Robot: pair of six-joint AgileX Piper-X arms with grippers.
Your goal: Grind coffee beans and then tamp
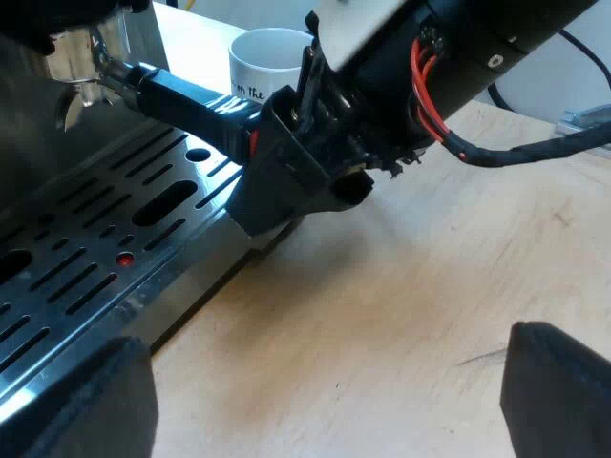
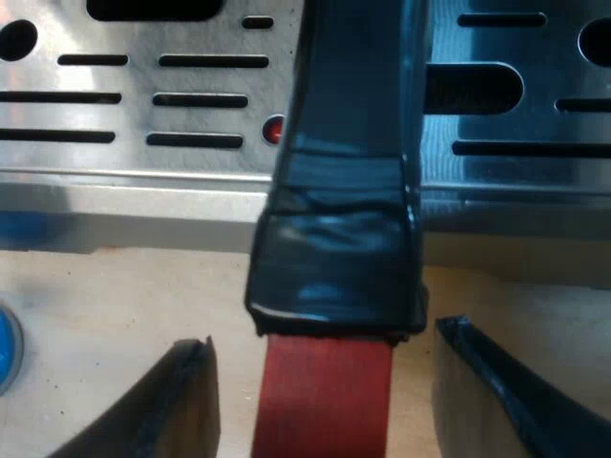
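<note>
The metal holder (image 1: 81, 67) is locked into the espresso machine's front. Its dark handle (image 1: 186, 100) reaches out over the drip tray (image 1: 95, 258). My right gripper (image 2: 323, 363) is open, one finger on each side of the handle's red end (image 2: 325, 391), with a narrow gap on both sides. From the left wrist view, the right gripper (image 1: 305, 162) sits at the end of that handle. My left gripper (image 1: 325, 391) is open over bare wooden table beside the drip tray and holds nothing.
A white mug (image 1: 270, 57) with dark lettering stands beyond the handle, beside the machine. The slotted metal drip tray (image 2: 124, 114) has a small red dot (image 2: 274, 129). A blue round thing (image 2: 6, 348) lies on the wooden table (image 1: 430, 277) near the tray's edge.
</note>
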